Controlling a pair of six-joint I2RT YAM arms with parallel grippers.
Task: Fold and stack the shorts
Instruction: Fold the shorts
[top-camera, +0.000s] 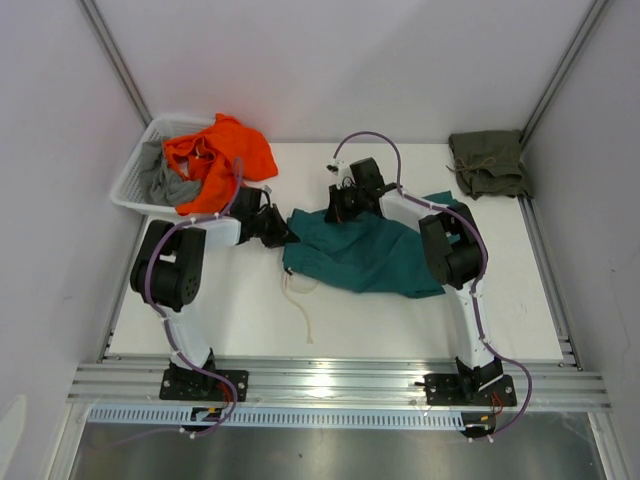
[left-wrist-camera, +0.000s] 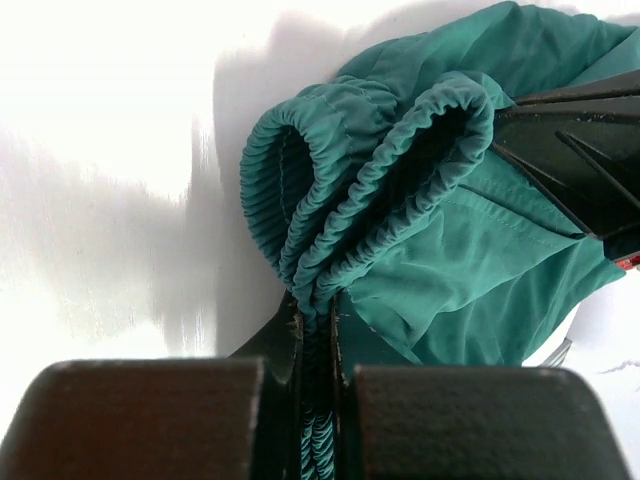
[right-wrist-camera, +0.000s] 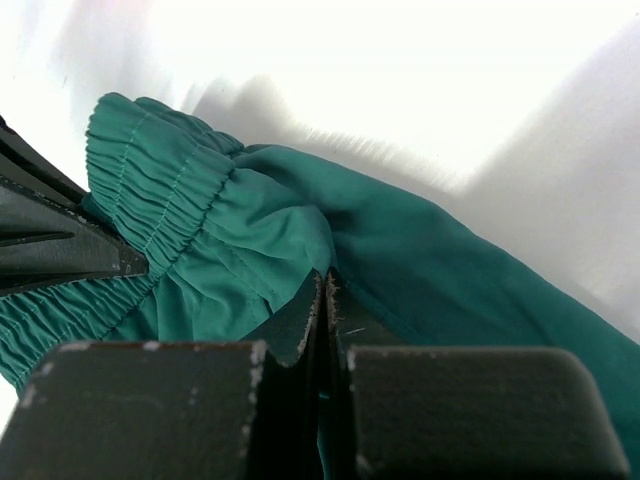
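The teal-green shorts (top-camera: 370, 255) lie bunched mid-table, their off-white cord (top-camera: 303, 305) trailing toward the near edge. My left gripper (top-camera: 283, 233) is shut on the elastic waistband at the shorts' left end; the left wrist view shows the ribbed band (left-wrist-camera: 330, 240) pinched between the fingers. My right gripper (top-camera: 336, 208) is shut on the shorts' upper edge; the right wrist view shows a thin fold of teal cloth (right-wrist-camera: 250, 260) between the closed fingers. The olive-green shorts (top-camera: 488, 163) lie folded at the far right corner.
A white basket (top-camera: 135, 170) at the far left holds orange cloth (top-camera: 218, 155) and grey cloth (top-camera: 165, 183). Metal rails run along the table's near edge and its right side.
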